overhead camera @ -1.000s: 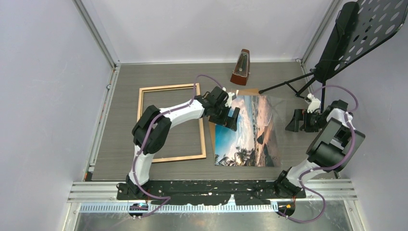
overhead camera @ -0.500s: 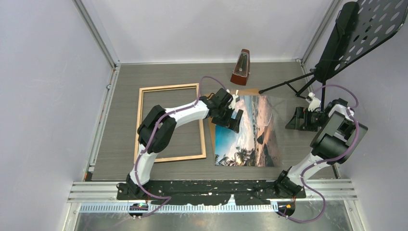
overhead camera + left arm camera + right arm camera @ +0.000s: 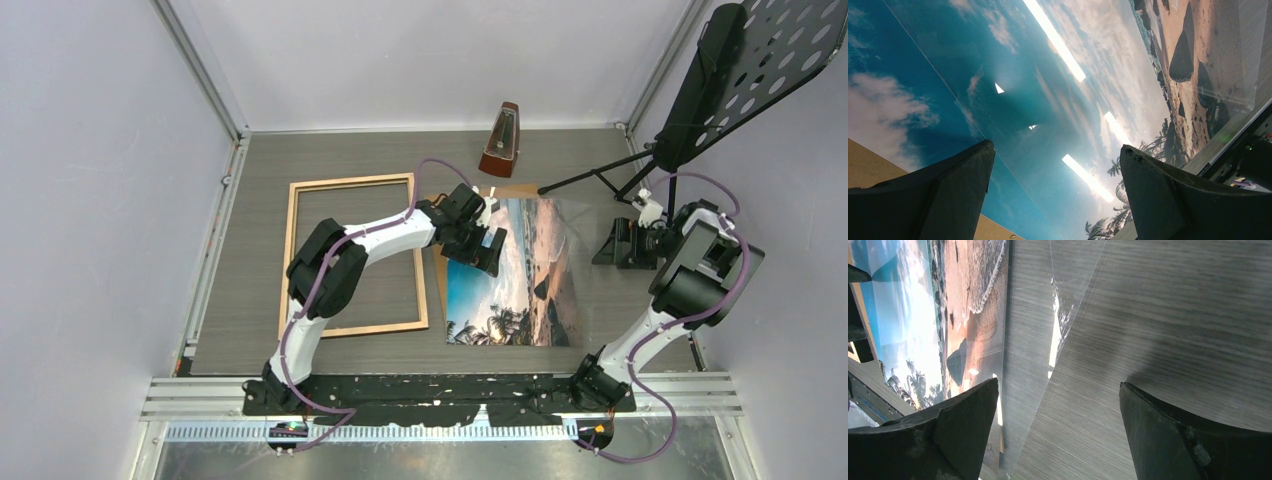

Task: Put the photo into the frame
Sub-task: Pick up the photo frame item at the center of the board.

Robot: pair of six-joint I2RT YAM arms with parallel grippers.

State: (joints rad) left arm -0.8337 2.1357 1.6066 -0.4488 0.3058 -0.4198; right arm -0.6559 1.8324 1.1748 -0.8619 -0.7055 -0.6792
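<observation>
l gripper (image 3: 1055, 150) spread wide just over photo (image 3: 520, 290), r gripper (image 3: 1058, 385) spread beside it.

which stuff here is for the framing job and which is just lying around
For the job: glossy rectangular beach photo; thin light-wood rectangular frame; brown board under the photo.
Lying about: brown wooden metronome; black perforated music stand.

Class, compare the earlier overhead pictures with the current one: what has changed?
The left gripper edged slightly right over the photo. The right gripper turned slightly. Both stayed open, holding nothing. The photo and frame did not move.
</observation>
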